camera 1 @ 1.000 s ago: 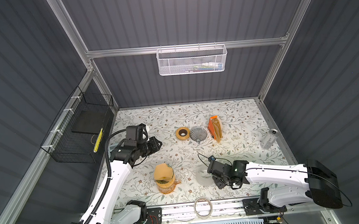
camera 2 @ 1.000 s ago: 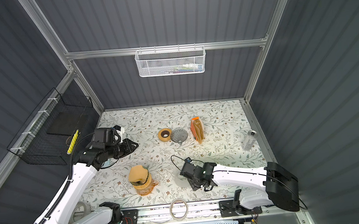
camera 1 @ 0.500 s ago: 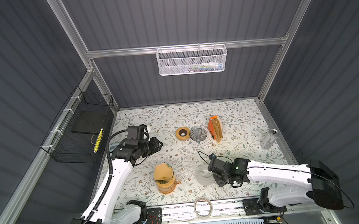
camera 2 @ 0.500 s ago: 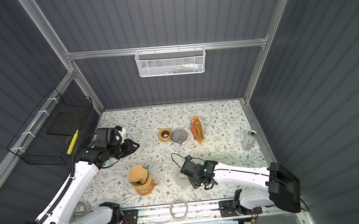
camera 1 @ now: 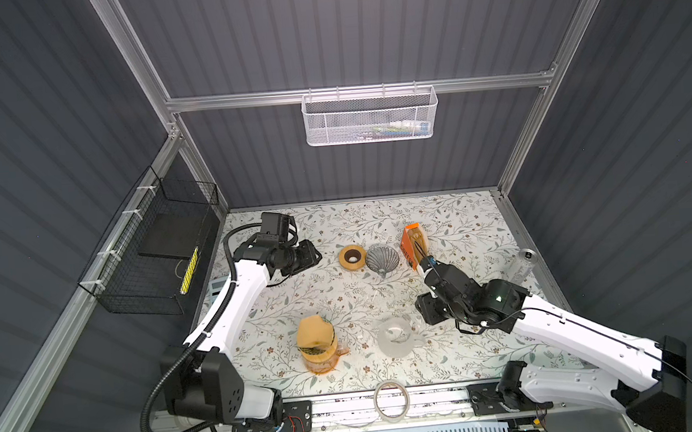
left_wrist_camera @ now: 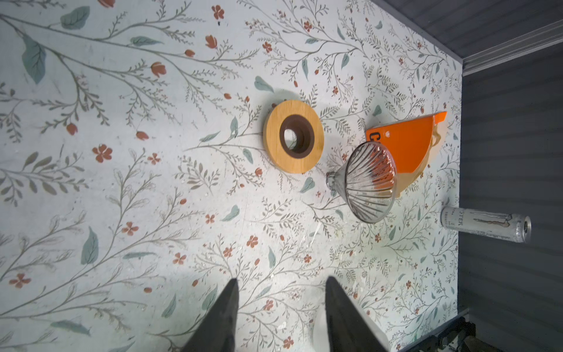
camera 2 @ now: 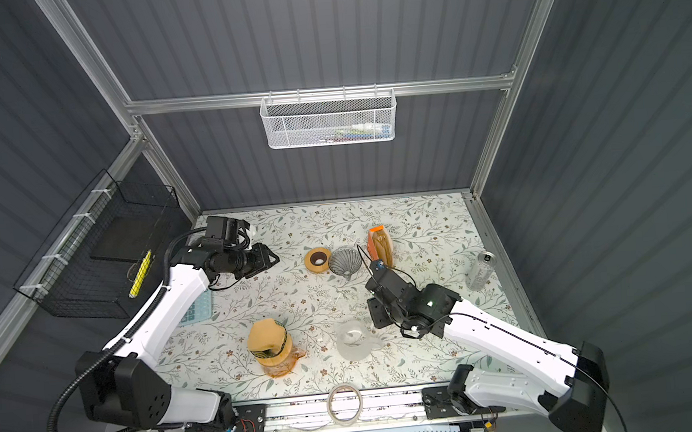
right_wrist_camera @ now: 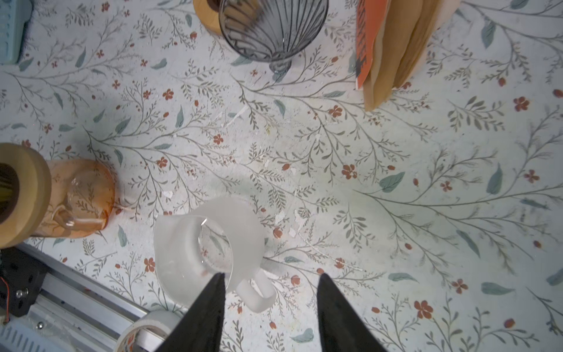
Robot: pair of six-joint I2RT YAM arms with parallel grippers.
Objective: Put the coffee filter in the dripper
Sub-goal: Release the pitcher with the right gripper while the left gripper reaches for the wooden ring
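Observation:
The dripper (camera 1: 382,258) (camera 2: 343,261) is a grey ribbed glass cone standing on its narrow end mid-table. Right beside it stands an orange packet of brown coffee filters (camera 1: 415,241) (camera 2: 381,246). The left wrist view shows the dripper (left_wrist_camera: 368,183) in front of the packet (left_wrist_camera: 405,143); the right wrist view shows the dripper (right_wrist_camera: 274,27) and the filters (right_wrist_camera: 396,45). My left gripper (camera 1: 314,257) (camera 2: 272,259) (left_wrist_camera: 281,282) is open and empty, left of the dripper. My right gripper (camera 1: 423,307) (camera 2: 374,311) (right_wrist_camera: 272,275) is open and empty, nearer the front than the packet.
A wooden ring (camera 1: 351,258) lies left of the dripper. A frosted jug (camera 1: 394,336) (right_wrist_camera: 210,250) stands just left of my right gripper. An orange glass jug with a tan top (camera 1: 316,344) is front centre. A can (camera 1: 523,265) stands at the right edge, a tape roll (camera 1: 391,399) on the front rail.
My right gripper has risen, away from the frosted jug, which now stands free. My left gripper shifted slightly toward the wooden ring and its jaws widened.

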